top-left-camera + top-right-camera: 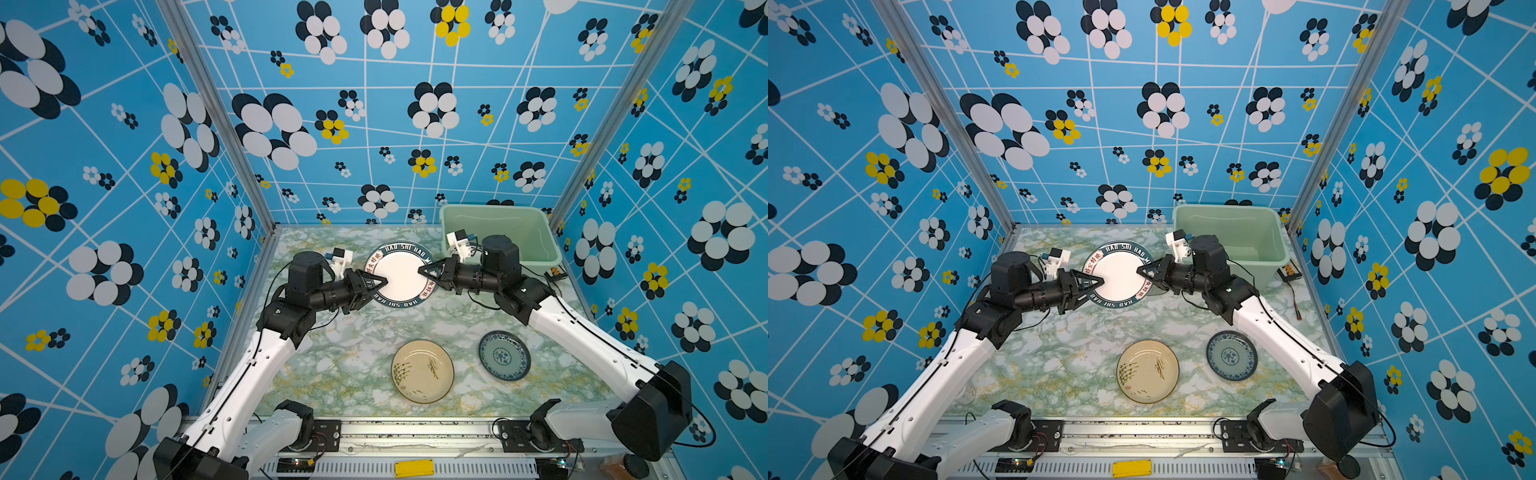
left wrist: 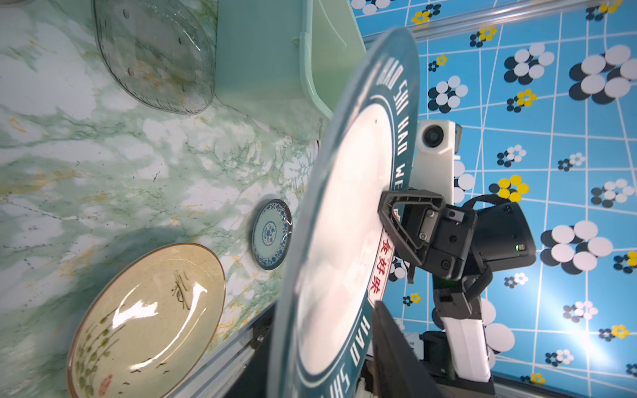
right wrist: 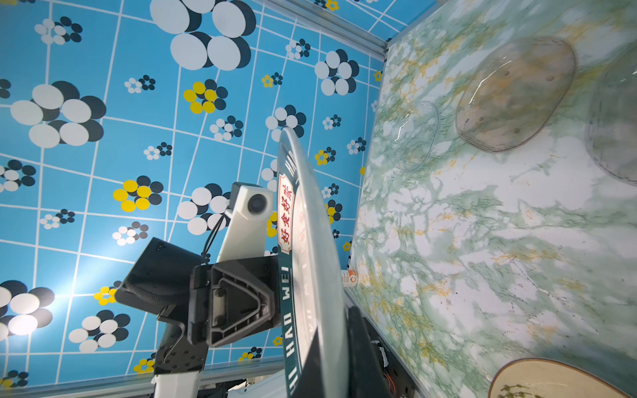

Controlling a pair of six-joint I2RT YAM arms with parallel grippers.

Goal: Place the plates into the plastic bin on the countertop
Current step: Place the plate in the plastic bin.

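Currently the white dark-rimmed plate is held above the counter, its rim clamped by the right fingers; whether the left fingers opposite grip it cannot be told. If held by one edge only, it could sag and slip, or strike the plastic bin beyond the right fingers. Its face is turned upward; being round, it has no long axis.

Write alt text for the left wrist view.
A white plate with a dark lettered rim is held above the countertop, the right gripper shut on its edge. A cream plate, blue plate, glass plate and green bin rest below.
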